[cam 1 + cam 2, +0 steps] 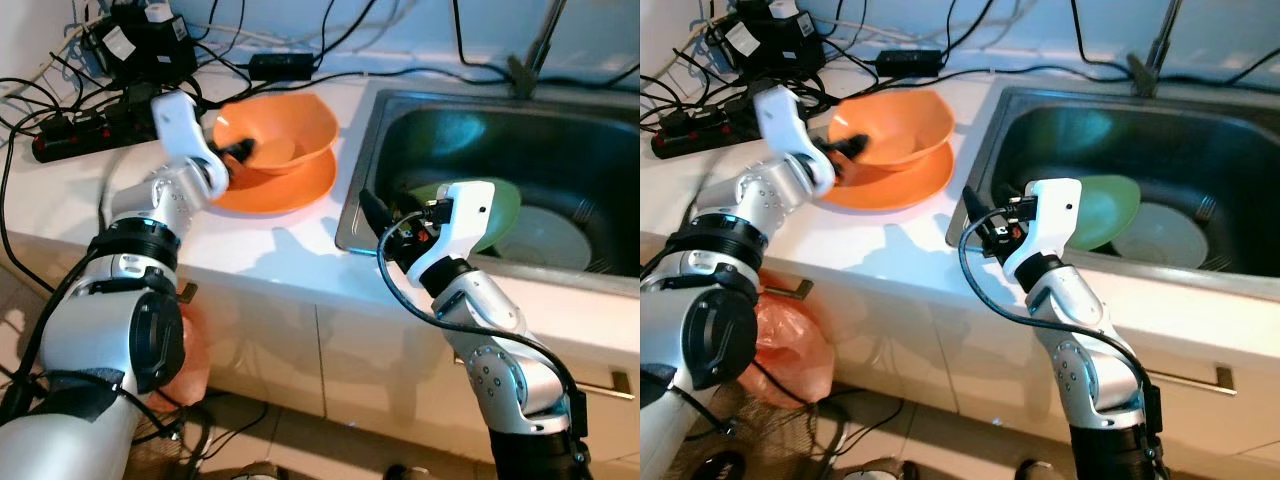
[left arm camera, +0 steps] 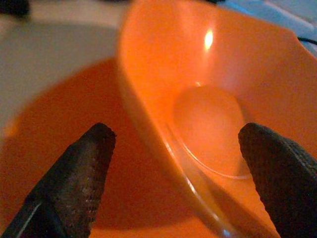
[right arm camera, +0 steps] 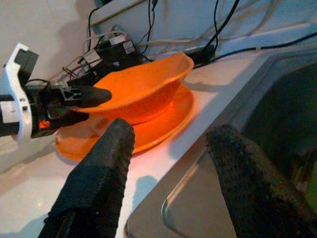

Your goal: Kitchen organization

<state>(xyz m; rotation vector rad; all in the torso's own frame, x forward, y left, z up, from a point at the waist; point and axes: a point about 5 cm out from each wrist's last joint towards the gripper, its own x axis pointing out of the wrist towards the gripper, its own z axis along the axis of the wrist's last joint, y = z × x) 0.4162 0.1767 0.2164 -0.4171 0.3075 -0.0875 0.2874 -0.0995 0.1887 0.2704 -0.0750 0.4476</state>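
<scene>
Straddling orange bowl (image 1: 275,135) rim, left pincer (image 1: 240,152); contact unclear.

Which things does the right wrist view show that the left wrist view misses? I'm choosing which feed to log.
Right wrist view alone: the left gripper from the side, one finger over the bowl's rim and one beneath, cables by the wall, the sink edge, and the open right gripper. Left wrist view alone: the bowl's inside bottom close up, between the left fingers. Both: the orange bowl tilted on the orange plate.
</scene>
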